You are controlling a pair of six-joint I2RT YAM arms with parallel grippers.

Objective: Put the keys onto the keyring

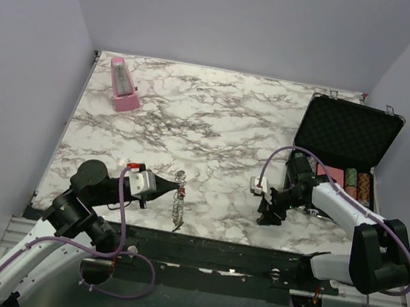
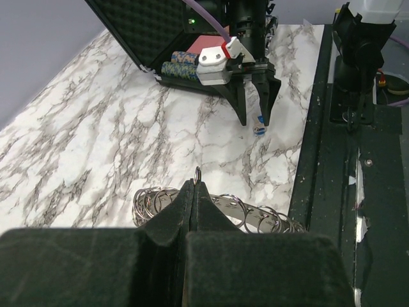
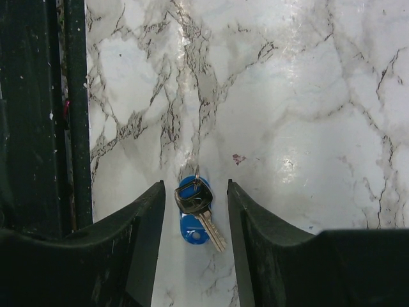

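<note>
The keyring [image 1: 178,204] is a cluster of thin silver rings [image 2: 153,203] lying near the table's front edge. My left gripper [image 2: 193,184] is shut on one small ring of it, which pokes up above the fingertips. In the overhead view the left gripper [image 1: 178,188] points right at the cluster's far end. One key [image 3: 195,197] with a black head lies flat on the marble over a blue tag [image 3: 190,231]. My right gripper [image 3: 195,185] stands open around it, with a gap on each side. From the left wrist view, the right gripper [image 2: 254,120] points down over the key [image 2: 259,130].
An open black case [image 1: 347,134] stands at the back right, with stacked chips [image 1: 356,184] in its tray. A pink wedge-shaped object [image 1: 124,86] sits at the back left. The black front rail [image 1: 212,249] runs close in front of both grippers.
</note>
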